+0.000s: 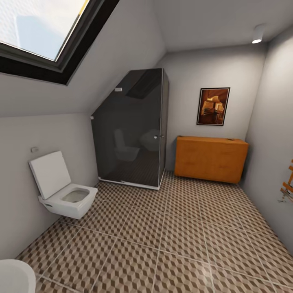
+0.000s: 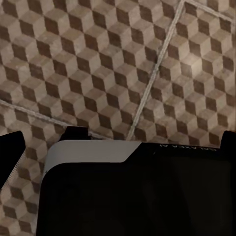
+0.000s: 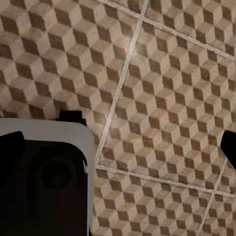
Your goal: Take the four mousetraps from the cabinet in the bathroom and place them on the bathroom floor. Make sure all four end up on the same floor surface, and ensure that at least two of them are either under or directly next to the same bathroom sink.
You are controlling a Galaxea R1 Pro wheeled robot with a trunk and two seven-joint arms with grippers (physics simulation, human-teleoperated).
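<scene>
One orange-brown cabinet [image 1: 211, 158] stands against the far wall on the cube-patterned bathroom floor [image 1: 162, 244]; both jaws are open.

Grey walls [image 1: 211, 73] rise to a sloped ceiling with a black-framed skylight [image 1: 44, 32] letting in daylight. A white spotlight [image 1: 257, 39] glows near the far right corner. A dark glass shower cabin [image 1: 130, 126] stands against the back wall, a framed picture [image 1: 213, 106] hanging beside it. A white wall-hung toilet [image 1: 65, 191], lid up, sits along the left wall. A wooden towel rail [image 1: 288, 185] clings to the right wall.
</scene>
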